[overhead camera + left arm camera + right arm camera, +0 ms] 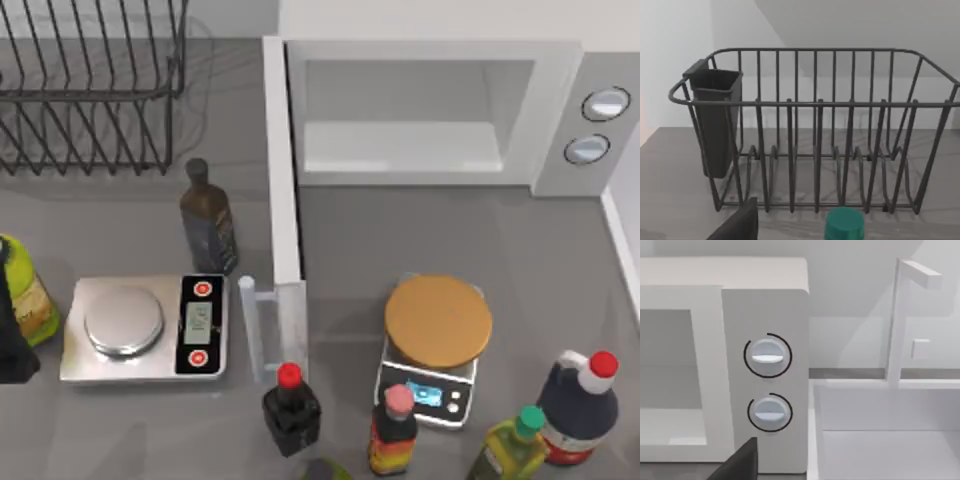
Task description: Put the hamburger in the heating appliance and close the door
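Observation:
The heating appliance [440,110] stands at the back right, a white box with an empty cavity and two round knobs [767,356] on its grey panel. Its door [284,170] is swung wide open toward the front, edge-on, with the pale bar handle [250,330] near its free end. The hamburger is out of view. My left arm [10,345] is a dark shape at the table's left edge, and a dark piece of my left gripper [737,225] faces the wire rack. A dark piece of my right gripper [740,462] sits low in front of the knob panel.
A wire dish rack [90,90] stands back left. Left of the door are a dark bottle [208,215], silver scales [145,328] and a yellow bottle [22,295]. In front are a tan disc [437,320] on small scales and several bottles [291,408].

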Action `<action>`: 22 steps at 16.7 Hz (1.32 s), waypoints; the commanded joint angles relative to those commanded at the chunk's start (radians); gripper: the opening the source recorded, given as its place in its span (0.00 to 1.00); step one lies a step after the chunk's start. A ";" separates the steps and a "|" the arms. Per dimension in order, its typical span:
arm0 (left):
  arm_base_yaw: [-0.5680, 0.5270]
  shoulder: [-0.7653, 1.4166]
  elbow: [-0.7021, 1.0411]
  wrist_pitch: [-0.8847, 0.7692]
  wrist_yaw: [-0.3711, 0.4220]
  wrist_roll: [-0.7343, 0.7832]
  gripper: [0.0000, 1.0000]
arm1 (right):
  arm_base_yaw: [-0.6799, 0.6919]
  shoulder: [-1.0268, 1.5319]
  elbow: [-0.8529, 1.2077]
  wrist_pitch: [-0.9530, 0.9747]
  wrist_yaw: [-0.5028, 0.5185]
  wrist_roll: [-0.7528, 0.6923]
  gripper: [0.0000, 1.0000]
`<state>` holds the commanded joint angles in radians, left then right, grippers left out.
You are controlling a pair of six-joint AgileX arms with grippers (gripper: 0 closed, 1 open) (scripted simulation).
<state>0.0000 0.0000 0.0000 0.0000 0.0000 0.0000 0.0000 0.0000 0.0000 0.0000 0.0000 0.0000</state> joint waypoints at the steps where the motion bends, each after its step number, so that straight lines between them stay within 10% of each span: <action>1: 0.000 0.000 0.000 0.000 0.000 0.000 1.00 | 0.000 0.000 0.000 0.000 0.000 0.000 1.00; 22: 0.000 0.000 0.000 0.000 0.000 0.000 1.00 | 0.090 1.242 0.690 -0.952 0.004 -0.372 1.00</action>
<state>0.0000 0.0000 0.0000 0.0000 0.0000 0.0000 0.0902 1.2420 0.6902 -0.9517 0.0038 -0.3723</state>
